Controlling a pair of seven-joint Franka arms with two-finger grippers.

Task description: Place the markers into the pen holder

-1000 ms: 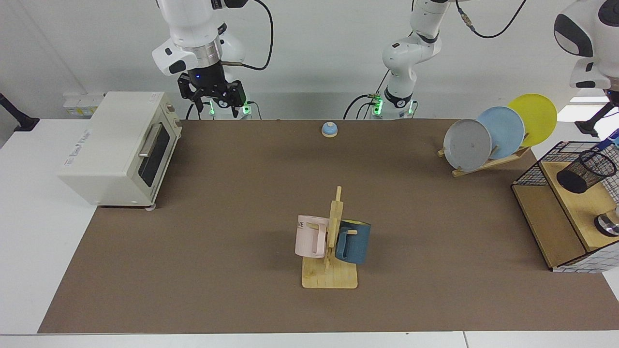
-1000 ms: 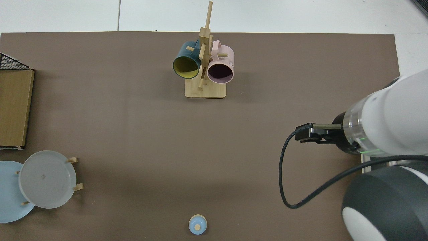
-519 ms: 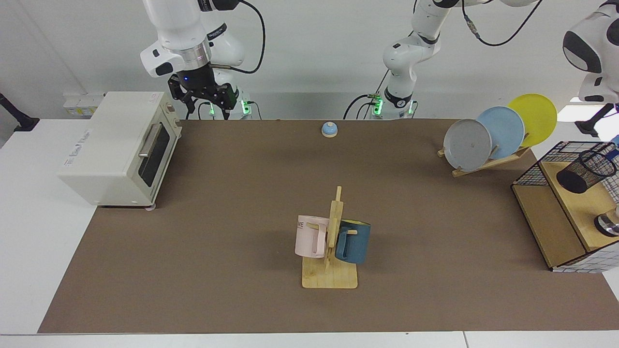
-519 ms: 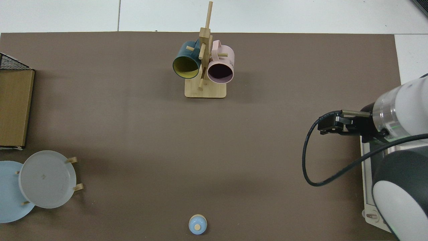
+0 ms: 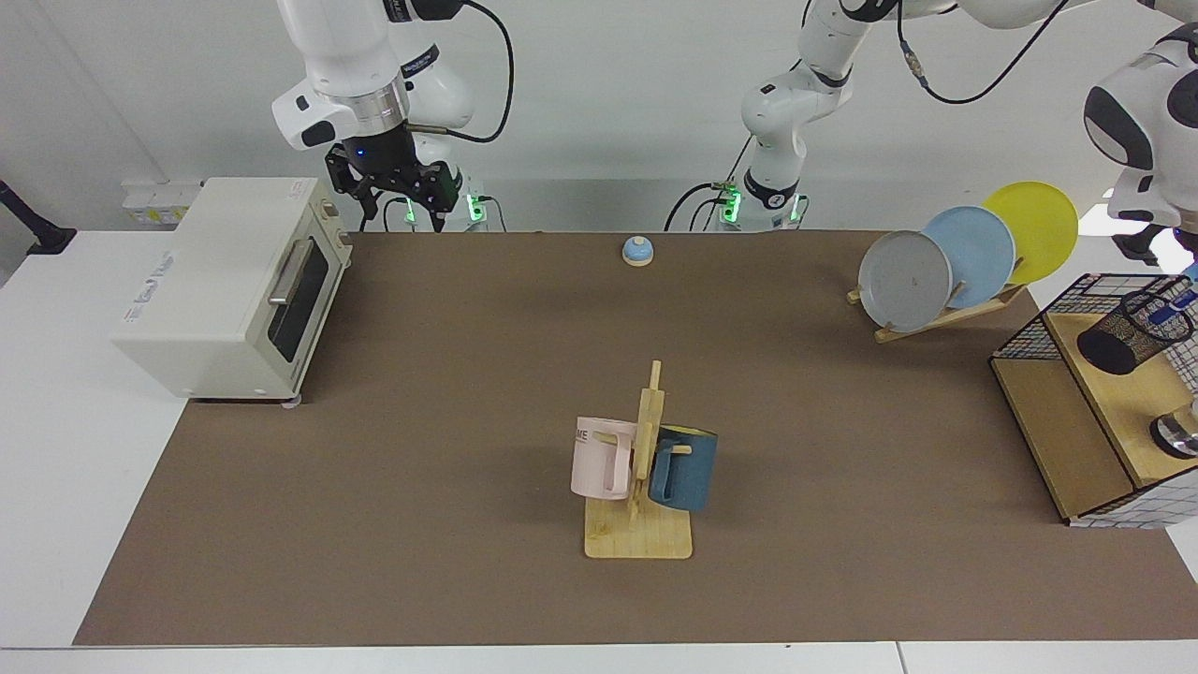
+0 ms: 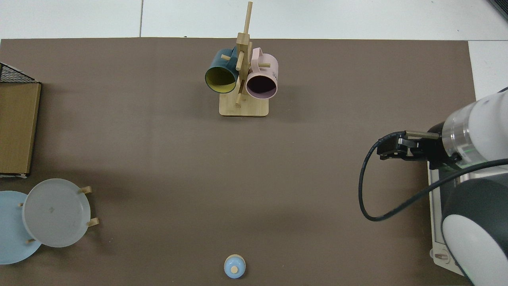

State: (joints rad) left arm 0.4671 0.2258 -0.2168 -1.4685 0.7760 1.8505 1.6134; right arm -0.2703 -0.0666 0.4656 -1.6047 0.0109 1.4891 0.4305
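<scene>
a: where's the marker [image 5: 1170, 306]?

b: far right of the facing view, a blue bit poking in at the holder's [image 5: 1134, 331] rim. the holder is tilted and sits on the wood shelf [image 5: 1118, 398] inside the wire basket [image 5: 1025, 329], w/ a metal thing [image 5: 1181, 434] lower right of it.

a: and the left gripper?

b: off past the right edge. only the arm's white and dark shell shows, upper right, just above the holder. can't tell what the fingers are doing.

a: right gripper [image 5: 404, 198]?

b: upper left of the facing view, hanging over the back edge of the brown mat [image 5: 449, 393], just right of the oven [image 5: 229, 285]. fingers apart, nothing in them. in the top view that arm's wrist and gripper show, at the right edge by the oven.

a: room to move?

b: mat's middle is bare. mug rack [image 5: 641, 468] near the front centre w/ pink and blue mugs, bell [image 5: 637, 250] at the back edge, plate rack [image 5: 964, 257] back right, near the basket. holder area is tight against the frame's right edge.
</scene>
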